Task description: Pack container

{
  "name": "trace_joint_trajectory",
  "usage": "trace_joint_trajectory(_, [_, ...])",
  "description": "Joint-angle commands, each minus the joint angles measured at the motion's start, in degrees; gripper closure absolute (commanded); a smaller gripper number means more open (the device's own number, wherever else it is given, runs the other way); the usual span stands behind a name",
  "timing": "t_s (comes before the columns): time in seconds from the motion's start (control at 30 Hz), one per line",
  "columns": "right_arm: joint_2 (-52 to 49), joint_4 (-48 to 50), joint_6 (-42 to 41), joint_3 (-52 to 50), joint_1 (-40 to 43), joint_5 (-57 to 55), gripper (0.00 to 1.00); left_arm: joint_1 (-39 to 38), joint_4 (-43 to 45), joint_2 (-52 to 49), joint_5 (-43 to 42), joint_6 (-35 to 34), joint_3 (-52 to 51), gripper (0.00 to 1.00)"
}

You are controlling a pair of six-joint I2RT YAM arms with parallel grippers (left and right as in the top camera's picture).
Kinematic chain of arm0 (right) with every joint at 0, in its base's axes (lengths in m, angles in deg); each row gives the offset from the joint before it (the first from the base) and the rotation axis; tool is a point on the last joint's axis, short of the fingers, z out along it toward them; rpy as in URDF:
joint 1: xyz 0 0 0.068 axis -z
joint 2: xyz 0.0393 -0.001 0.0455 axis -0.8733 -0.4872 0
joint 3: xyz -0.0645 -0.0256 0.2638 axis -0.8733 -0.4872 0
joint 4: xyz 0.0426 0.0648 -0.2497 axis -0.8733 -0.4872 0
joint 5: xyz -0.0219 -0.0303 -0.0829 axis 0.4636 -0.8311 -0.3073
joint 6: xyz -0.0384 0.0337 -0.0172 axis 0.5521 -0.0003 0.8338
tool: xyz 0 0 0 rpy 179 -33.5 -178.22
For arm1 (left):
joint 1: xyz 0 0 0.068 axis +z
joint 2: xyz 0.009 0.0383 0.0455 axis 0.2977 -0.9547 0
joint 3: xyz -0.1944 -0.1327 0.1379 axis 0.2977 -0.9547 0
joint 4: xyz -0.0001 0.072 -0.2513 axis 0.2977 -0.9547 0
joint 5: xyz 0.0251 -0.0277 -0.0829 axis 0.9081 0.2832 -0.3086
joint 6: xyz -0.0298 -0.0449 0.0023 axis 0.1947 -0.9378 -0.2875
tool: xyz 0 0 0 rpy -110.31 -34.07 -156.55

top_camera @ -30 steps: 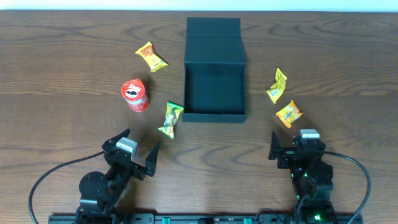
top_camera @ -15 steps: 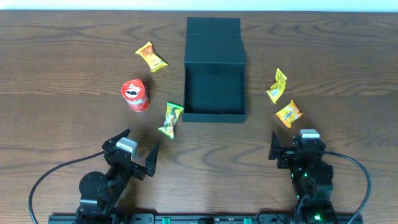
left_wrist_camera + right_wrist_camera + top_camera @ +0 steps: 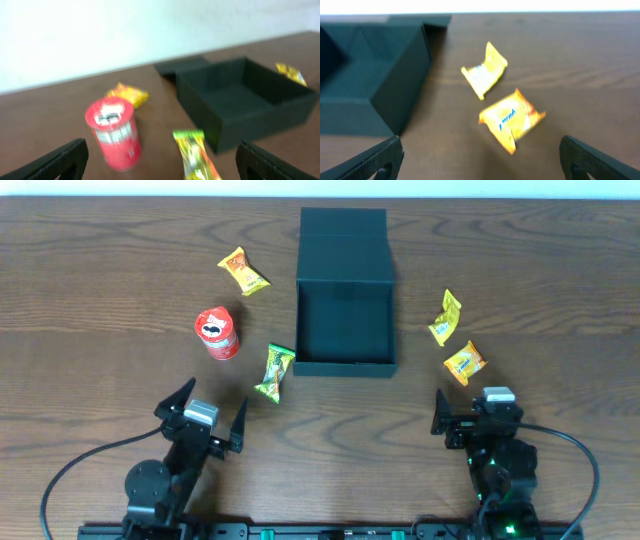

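- At the upper middle of the overhead frame, the container (image 3: 345,366) is sitting open. Its lid flap is lying flat toward the top edge, and nothing is showing inside it.
- Along the bottom edge, both arms are hanging back from the goods. The left gripper (image 3: 215,395) at lower left is standing with its jaws spread wide and holding nothing. The right gripper (image 3: 480,150) at lower right is gaping just as wide, also empty.
- Left of the container, a red can (image 3: 218,332) is standing upright. A green packet (image 3: 273,372) is lying just beside the container's lower left corner, and an orange-yellow packet (image 3: 243,271) is lying above the can.
- Right of the container, a yellow packet (image 3: 446,318) and an orange packet (image 3: 464,362) are lying close together, apart from its wall.
- Packing is, by my reading, only beginning: every item is lying on the table and no pick is yet made.
- Next, either arm is needing to reach up-frame to its nearest item. That is the green packet for the left, since the can is standing farther off. For the right it is the orange packet.
- A flat packet is calling for a low approach, with the jaws straddling its narrow width before closing.
- After that, the item is needing a lift clear over the container's wall and a release inside.
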Motion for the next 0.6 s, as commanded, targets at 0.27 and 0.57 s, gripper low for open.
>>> trace_joint_trajectory(0.27, [-0.79, -4.22, 10.91, 21.18, -0.48, -2.73, 0.01, 0.07, 3.32, -7.5, 2.01, 4.87, 19.52, 0.05])
trace_joint_trajectory(0.57, [-26.67, -29.75, 13.55, 66.14, -0.48, -15.32, 0.01, 0.07, -13.99, -49.88, 3.28, 4.37, 70.05, 0.04])
